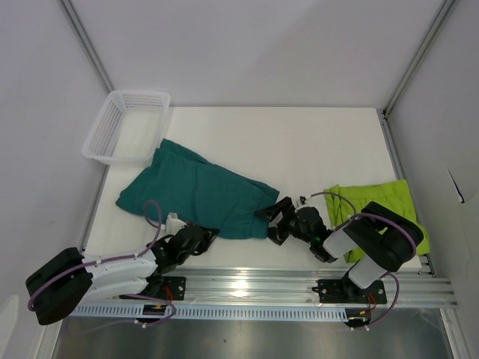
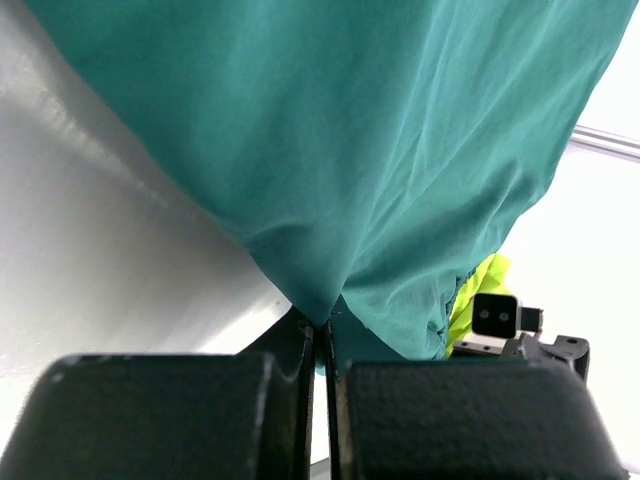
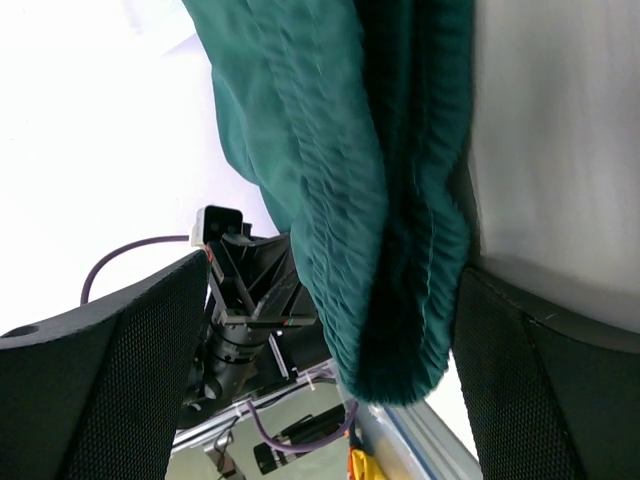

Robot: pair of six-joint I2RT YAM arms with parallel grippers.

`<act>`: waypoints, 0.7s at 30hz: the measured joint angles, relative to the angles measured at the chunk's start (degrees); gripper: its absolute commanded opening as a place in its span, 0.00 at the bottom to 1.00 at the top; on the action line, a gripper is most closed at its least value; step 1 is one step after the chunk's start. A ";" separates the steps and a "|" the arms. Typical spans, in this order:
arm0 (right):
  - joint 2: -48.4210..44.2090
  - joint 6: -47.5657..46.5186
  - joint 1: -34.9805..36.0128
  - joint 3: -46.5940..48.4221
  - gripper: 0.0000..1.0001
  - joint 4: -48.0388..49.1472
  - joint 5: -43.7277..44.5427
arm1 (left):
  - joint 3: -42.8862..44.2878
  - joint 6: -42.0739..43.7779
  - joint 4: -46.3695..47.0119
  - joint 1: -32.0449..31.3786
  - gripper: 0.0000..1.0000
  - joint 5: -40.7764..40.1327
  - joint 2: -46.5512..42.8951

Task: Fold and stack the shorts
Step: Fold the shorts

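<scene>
I note white mesh basket (image 1: 123, 126) far left on counter (image 1: 299, 142), my left claw (image 1: 208, 236) pinched tight on near hem of teal shorts (image 1: 198, 191), these spread mid-counter, my right claw (image 1: 271, 221) gaping around their right edge, lime green shorts (image 1: 389, 200) far right.

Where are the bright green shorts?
In the top view, the lime green shorts lie on the table, near right corner, partly hidden by the right arm.

A white plastic mesh basket (image 1: 102, 133) sits at the far left corner of the white tabletop (image 1: 299, 142), its long side running along the left edge. A ribbed metal rail (image 1: 254, 285) spans the near edge. Pale grey walls enclose the space, with a slanted metal post (image 1: 84, 43) at each far corner.
</scene>
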 measured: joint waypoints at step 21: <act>13.62 -4.42 -3.98 2.86 0.84 16.20 -1.40 | -0.11 0.98 -3.10 0.00 0.00 2.03 -3.98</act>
